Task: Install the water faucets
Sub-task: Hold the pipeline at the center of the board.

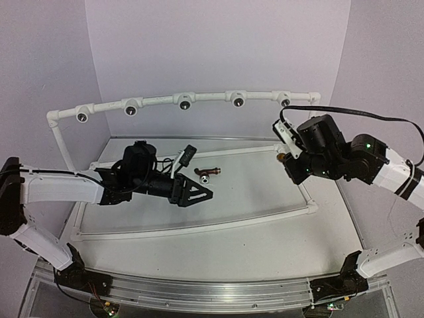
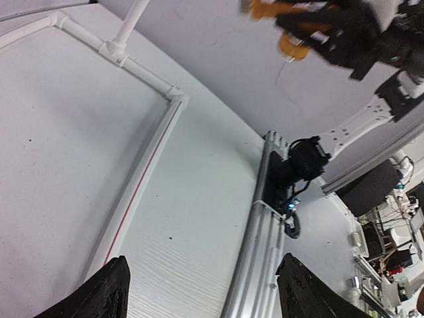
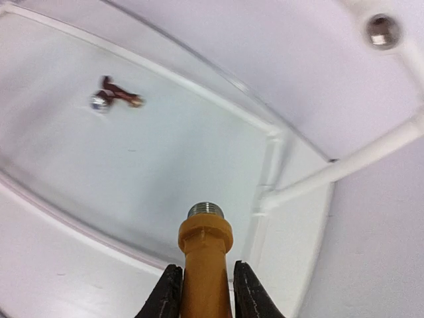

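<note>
The dark reddish-brown faucet [image 1: 209, 174] lies on the table inside the white pipe frame, also small in the right wrist view [image 3: 116, 98]. My right gripper [image 1: 283, 158] is shut on the yellow-orange faucet [image 3: 205, 258] and holds it in the air near the frame's far right corner. Its silvery threaded end [image 3: 205, 211] points away from the fingers [image 3: 165, 295]. The left wrist view shows it too [image 2: 291, 30]. My left gripper [image 1: 199, 193] is open and empty, just left of the brown faucet. Its fingertips [image 2: 99, 295] stand wide apart.
A raised white pipe rail [image 1: 159, 101] with several round sockets [image 1: 185, 103] curves along the back; one socket shows in the right wrist view [image 3: 383, 30]. A low white pipe frame [image 1: 199, 225] borders the work area. An aluminium rail [image 1: 199, 291] runs along the near edge.
</note>
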`<state>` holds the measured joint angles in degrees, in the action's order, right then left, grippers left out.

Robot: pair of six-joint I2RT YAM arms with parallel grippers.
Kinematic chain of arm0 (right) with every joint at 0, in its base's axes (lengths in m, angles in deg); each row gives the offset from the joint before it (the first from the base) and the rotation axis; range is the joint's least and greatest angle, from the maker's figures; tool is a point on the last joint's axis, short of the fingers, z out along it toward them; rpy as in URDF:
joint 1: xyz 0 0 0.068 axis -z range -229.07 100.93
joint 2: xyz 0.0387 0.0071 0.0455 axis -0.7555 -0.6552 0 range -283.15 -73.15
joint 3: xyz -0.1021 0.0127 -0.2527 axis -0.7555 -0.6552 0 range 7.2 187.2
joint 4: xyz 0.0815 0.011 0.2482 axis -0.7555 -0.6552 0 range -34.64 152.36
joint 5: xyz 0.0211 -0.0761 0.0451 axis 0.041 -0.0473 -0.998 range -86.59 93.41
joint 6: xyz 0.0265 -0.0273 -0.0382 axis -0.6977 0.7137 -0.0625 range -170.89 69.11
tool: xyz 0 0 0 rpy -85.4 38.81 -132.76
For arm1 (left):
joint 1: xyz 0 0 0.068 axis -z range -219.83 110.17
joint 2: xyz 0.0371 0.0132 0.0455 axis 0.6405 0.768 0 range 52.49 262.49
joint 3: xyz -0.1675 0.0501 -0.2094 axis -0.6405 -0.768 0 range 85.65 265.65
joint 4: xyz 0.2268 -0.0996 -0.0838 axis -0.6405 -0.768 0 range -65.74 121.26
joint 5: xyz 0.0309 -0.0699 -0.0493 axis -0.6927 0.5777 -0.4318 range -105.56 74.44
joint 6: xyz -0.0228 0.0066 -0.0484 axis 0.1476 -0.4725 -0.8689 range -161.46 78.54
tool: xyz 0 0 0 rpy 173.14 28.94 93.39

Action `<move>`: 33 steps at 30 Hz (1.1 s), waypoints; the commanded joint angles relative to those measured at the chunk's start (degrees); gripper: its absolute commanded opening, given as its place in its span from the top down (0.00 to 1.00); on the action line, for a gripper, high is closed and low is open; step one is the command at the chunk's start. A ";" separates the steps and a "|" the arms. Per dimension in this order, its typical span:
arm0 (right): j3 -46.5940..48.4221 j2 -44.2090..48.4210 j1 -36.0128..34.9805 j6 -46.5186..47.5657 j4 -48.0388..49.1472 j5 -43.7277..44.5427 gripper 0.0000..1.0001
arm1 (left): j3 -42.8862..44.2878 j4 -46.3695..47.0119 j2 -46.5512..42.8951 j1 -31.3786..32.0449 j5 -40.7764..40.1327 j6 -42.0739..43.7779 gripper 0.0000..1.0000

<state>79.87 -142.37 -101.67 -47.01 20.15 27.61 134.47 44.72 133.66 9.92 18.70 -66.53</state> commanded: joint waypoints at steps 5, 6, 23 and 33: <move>7.41 -2.60 2.51 28.80 -3.65 30.71 1.00 | 14.56 -3.46 20.46 8.57 -16.78 13.17 0.20; 8.29 -2.81 3.47 31.39 -2.37 30.01 1.00 | 16.90 -4.11 23.16 9.04 -17.54 14.45 0.20; -14.00 4.80 10.32 90.47 43.97 25.84 1.00 | 47.69 -24.98 52.23 11.85 -23.27 35.22 0.14; -10.06 -0.29 11.03 93.71 51.80 22.60 1.00 | 50.88 -27.43 56.31 11.47 -24.87 36.82 0.43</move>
<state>66.21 -141.37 -90.90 41.62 62.77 52.86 183.89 20.79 187.72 21.51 -4.29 -31.17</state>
